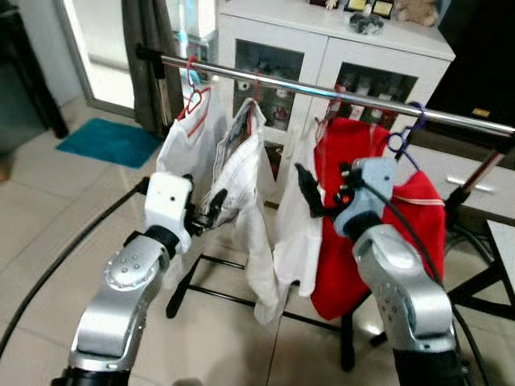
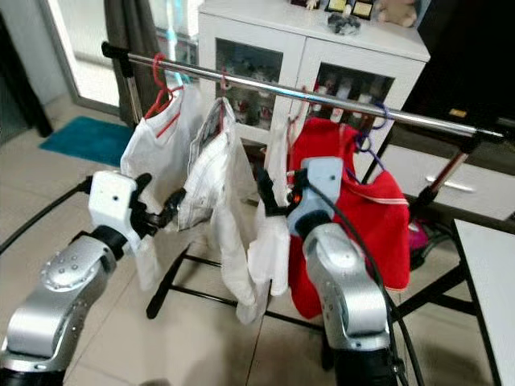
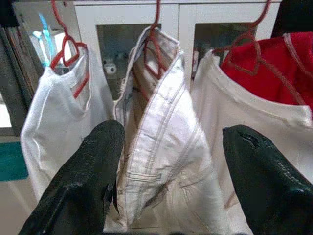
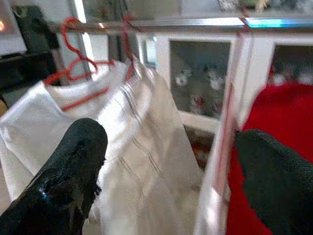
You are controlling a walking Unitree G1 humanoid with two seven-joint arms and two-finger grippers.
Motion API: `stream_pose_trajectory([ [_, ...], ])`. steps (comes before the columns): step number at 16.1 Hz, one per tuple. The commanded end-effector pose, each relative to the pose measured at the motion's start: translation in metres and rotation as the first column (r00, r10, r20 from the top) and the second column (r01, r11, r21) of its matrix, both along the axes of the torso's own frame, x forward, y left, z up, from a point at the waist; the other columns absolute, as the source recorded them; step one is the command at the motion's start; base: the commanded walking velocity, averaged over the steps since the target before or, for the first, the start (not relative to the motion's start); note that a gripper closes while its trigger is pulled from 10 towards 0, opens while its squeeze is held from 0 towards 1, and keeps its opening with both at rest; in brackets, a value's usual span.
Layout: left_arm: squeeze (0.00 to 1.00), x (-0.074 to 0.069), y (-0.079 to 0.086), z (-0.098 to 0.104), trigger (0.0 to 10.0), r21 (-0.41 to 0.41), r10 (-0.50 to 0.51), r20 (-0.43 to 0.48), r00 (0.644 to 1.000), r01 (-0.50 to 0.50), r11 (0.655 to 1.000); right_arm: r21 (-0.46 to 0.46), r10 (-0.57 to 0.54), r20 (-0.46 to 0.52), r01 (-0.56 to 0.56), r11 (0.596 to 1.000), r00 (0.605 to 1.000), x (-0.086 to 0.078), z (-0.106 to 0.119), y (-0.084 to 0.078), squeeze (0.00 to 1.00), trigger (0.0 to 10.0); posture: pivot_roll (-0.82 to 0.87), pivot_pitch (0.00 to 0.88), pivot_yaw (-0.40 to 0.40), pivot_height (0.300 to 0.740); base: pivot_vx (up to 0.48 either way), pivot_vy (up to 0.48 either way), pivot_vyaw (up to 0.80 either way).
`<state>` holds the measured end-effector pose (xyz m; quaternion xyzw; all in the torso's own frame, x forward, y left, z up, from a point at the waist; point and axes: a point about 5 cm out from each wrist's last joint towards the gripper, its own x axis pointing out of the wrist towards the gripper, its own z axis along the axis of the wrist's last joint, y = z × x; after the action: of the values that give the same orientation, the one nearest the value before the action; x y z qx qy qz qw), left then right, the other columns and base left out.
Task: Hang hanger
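A silver clothes rail [image 1: 322,90] runs across in front of me. Several garments hang from it on hangers: a white shirt [image 1: 181,149] on a red hanger [image 1: 193,95], white trousers [image 3: 161,147] on another red hanger [image 3: 154,54], a plain white shirt [image 1: 298,217], and a red shirt [image 1: 402,217] on a purple hanger [image 1: 402,141]. My left gripper [image 1: 213,211] is open just in front of the white trousers. At the edge of the plain white shirt, beside the red one, my right gripper [image 1: 322,189] is open. Neither holds anything.
A white cabinet with glass doors [image 1: 322,48] stands behind the rail. The rack's black base [image 1: 233,296] spreads over the tiled floor. A teal mat [image 1: 109,141] lies at the far left by a dark curtain [image 1: 149,48]. A white table edge [image 1: 503,257] is at the right.
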<state>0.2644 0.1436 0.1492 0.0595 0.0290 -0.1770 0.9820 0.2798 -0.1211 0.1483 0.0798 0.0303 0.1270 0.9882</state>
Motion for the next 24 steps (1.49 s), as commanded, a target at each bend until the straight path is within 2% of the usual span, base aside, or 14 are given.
stream_pose_trajectory([
  [1,0.00,0.000,-0.003,0.003,10.0,0.002,-0.013,0.018,1.000,0.013,1.000,0.011,-0.015,-0.022,0.015,1.000,1.000,-0.001,-0.002,-0.003,0.00,10.0,0.08,0.000,-0.072,0.740,0.000,0.000,0.00],
  [4,0.00,-0.002,-0.006,0.002,10.0,-0.001,-0.056,0.012,0.998,0.056,0.998,0.009,-0.020,-0.027,0.021,1.000,0.999,-0.002,-0.005,-0.004,0.00,10.0,0.08,0.000,-0.072,0.740,0.000,0.000,0.00],
  [7,0.00,-0.001,-0.006,0.002,10.0,-0.012,-0.057,0.003,0.998,0.057,0.998,0.031,-0.023,-0.033,0.024,0.999,0.999,-0.002,-0.004,-0.004,0.00,10.0,0.08,0.000,-0.073,0.740,0.000,0.000,-0.27],
  [12,0.00,-0.002,-0.003,0.001,10.0,-0.009,-0.061,-0.003,0.998,0.061,0.998,0.011,-0.021,-0.011,0.021,1.000,1.000,0.001,-0.003,-0.003,0.00,10.0,0.09,0.000,-0.076,0.740,0.275,0.000,-0.16],
  [14,0.00,-0.001,-0.003,0.002,10.0,-0.007,-0.063,-0.003,0.998,0.063,0.998,-0.032,-0.011,-0.016,0.011,0.999,1.000,0.002,-0.003,-0.002,0.00,10.0,0.09,0.000,-0.076,0.740,0.307,0.000,0.00],
  [15,0.00,-0.002,-0.003,0.002,10.0,-0.005,-0.069,-0.005,0.998,0.069,0.998,-0.120,-0.006,-0.012,0.004,0.993,1.000,0.003,-0.005,-0.001,0.00,10.0,0.09,0.000,-0.075,0.740,0.311,0.000,0.80],
  [16,0.00,-0.002,-0.004,0.002,10.0,-0.003,-0.072,-0.006,0.997,0.072,0.997,-0.118,-0.007,-0.013,0.005,0.993,1.000,0.003,-0.005,-0.001,0.00,10.0,0.09,0.000,-0.074,0.740,0.311,0.000,0.80],
  [18,0.00,-0.002,-0.005,0.001,10.0,0.002,-0.084,-0.009,0.996,0.084,0.996,-0.011,-0.063,-0.002,0.063,0.998,0.998,0.004,0.000,-0.006,0.00,10.0,0.09,0.000,-0.073,0.740,0.313,0.000,0.00],
  [22,0.00,-0.002,-0.006,0.001,10.0,0.008,-0.094,-0.009,0.996,0.094,0.996,-0.062,-0.088,0.017,0.089,0.994,0.996,0.007,0.003,-0.011,0.00,10.0,0.09,0.000,-0.073,0.740,0.312,0.000,0.00],
  [24,0.00,-0.004,-0.006,0.002,10.0,0.014,-0.111,-0.003,0.994,0.111,0.994,-0.064,-0.169,0.012,0.169,0.984,0.986,0.008,0.004,-0.024,0.00,10.0,0.09,0.000,-0.075,0.740,0.000,0.000,0.00],
])
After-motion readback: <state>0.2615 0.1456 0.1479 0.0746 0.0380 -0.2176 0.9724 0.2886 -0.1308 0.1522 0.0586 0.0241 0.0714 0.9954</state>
